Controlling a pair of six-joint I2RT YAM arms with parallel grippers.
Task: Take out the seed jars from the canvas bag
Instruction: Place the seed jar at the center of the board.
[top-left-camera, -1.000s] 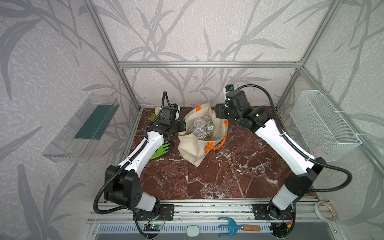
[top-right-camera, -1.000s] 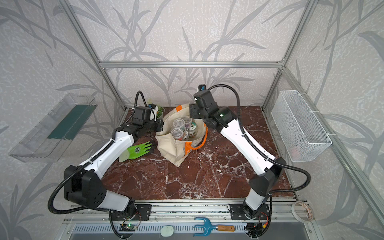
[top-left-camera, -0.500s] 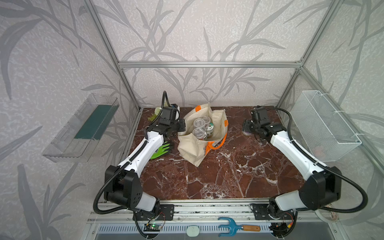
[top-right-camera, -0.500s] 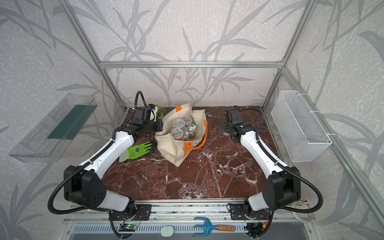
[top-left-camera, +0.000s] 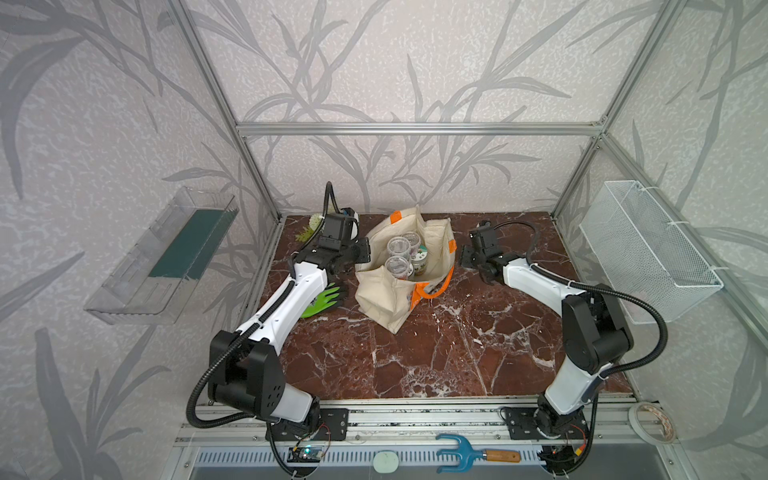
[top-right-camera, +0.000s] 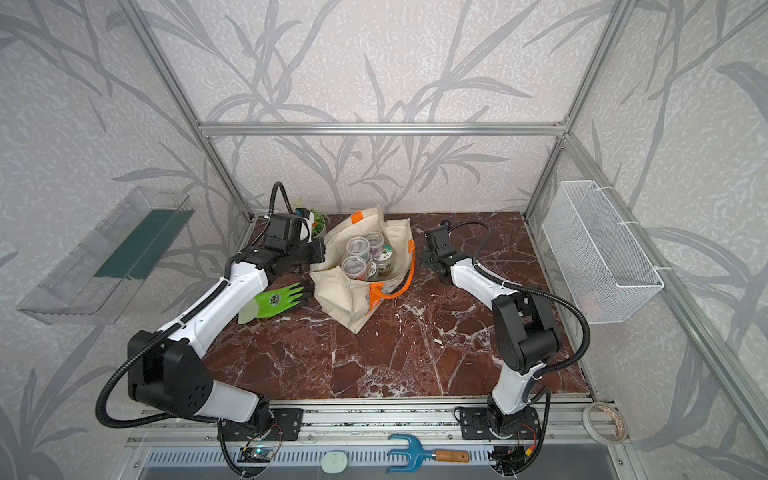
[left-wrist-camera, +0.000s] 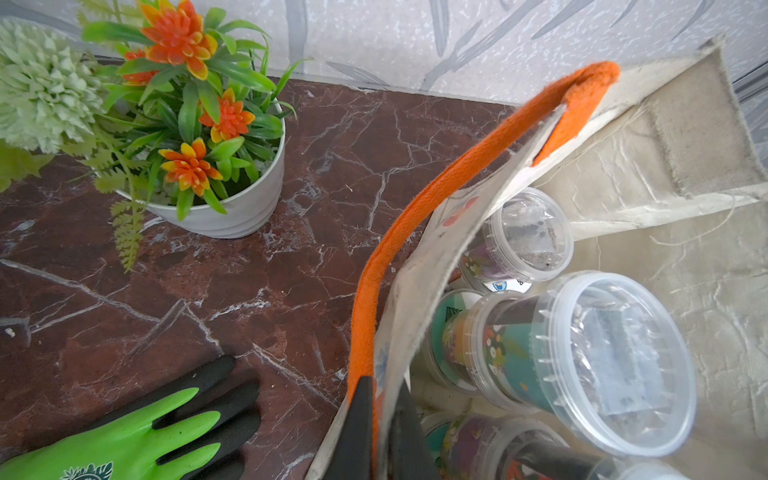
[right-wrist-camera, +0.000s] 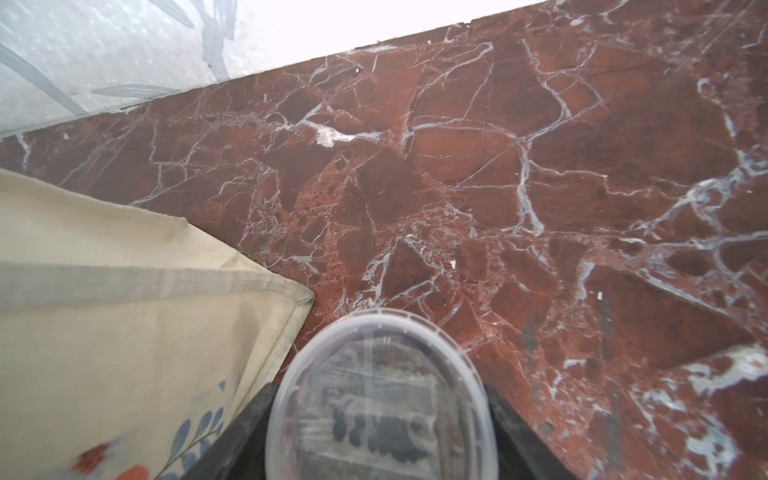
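Gripping one clear-lid jar (right-wrist-camera: 380, 374) in right claw (right-wrist-camera: 380, 440), low over bare table (right-wrist-camera: 540, 187), bag (right-wrist-camera: 124, 332) corner just beside. Was above bag mouth a sec ago, since swung out & down: 1 jar out (not yet let go), needs setting down. Pinching bag rim + orange strap (left-wrist-camera: 415, 216) w/ left claw (left-wrist-camera: 380, 419); rest of jars (top-left-camera: 399, 249) just beyond, inside.

Red-brown, white-veined marble tabletop (top-left-camera: 415, 353). Resting directly on it: the canvas bag (top-left-camera: 386, 291), mouth open, toward the rear centre; a green-and-black gardening glove (top-right-camera: 274, 301) lying flat just beside the bag on the robot's left. A white flower pot (left-wrist-camera: 241, 208) of artificial plants stands behind the glove, near the back wall.
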